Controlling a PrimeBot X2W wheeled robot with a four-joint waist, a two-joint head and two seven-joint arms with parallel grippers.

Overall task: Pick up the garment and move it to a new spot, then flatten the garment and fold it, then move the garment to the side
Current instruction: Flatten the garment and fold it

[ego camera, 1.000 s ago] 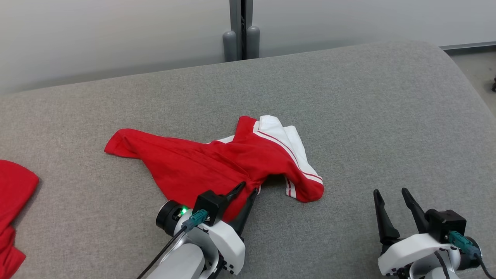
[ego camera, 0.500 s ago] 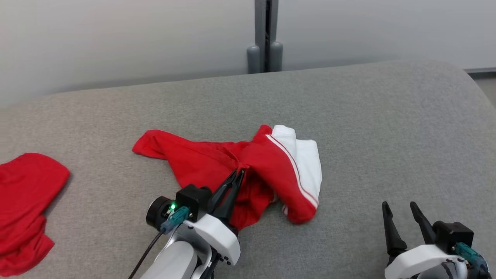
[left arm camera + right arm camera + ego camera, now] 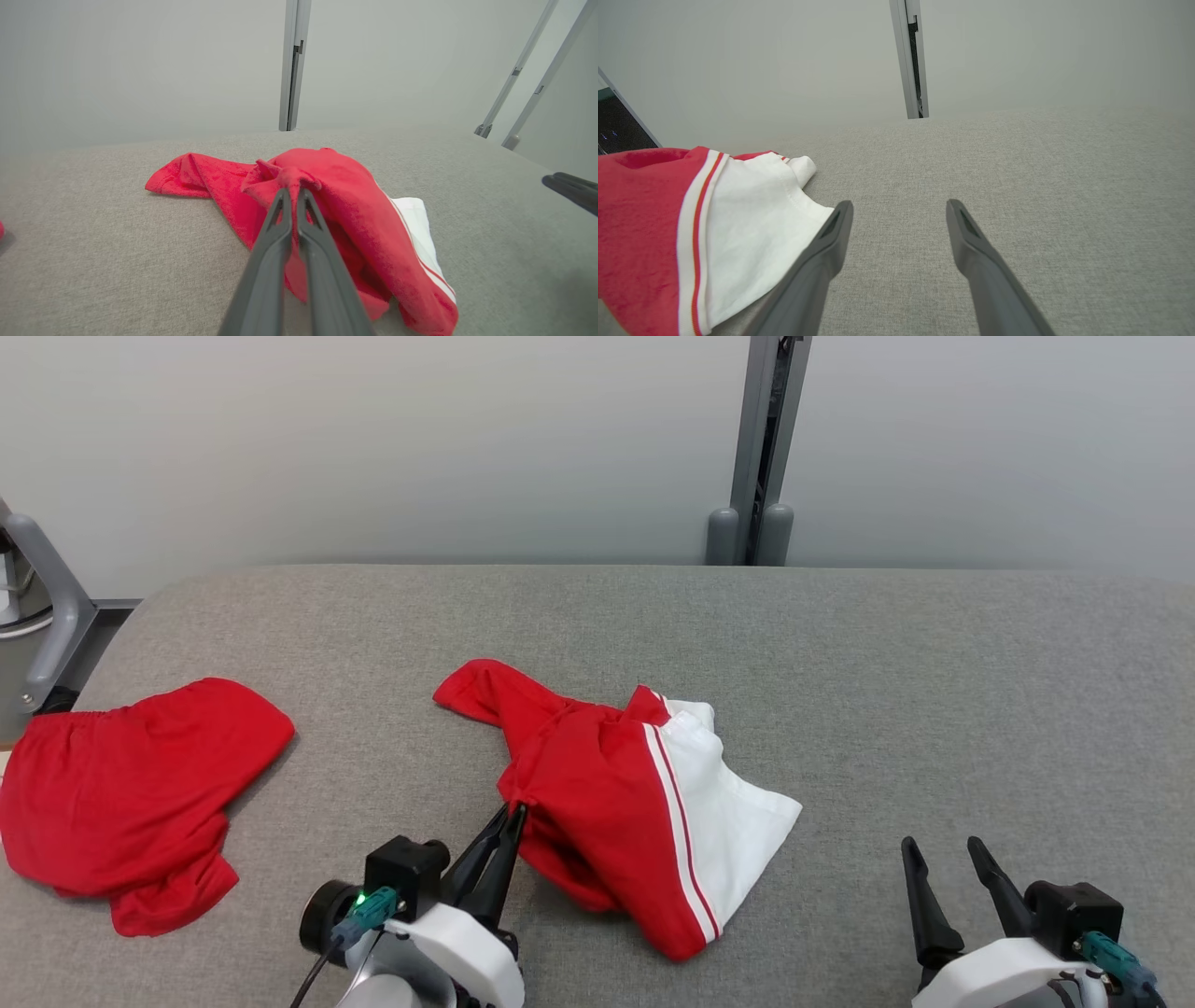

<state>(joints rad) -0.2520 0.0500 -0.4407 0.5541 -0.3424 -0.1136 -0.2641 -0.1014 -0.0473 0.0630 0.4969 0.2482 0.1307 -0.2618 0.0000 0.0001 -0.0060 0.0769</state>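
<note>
Garment [image 3: 607,803], red-and-white, bunched on grey table [image 3: 934,663], red fold clamped between closed left fingers [image 3: 499,863]; right fingers [image 3: 920,905] spread wide, empty, off to its right.

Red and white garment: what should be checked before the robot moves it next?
1. Left claw shut on the red and white garment: ok.
2. How much cloth it has pinched: cannot tell.
3. Right claw open, apart from the cloth: ok.
4. Garment lying flat: not ok, bunched.
5. Other red garment lying apart: ok.
6. Bare grey surface free for a new spot: ok.
</note>
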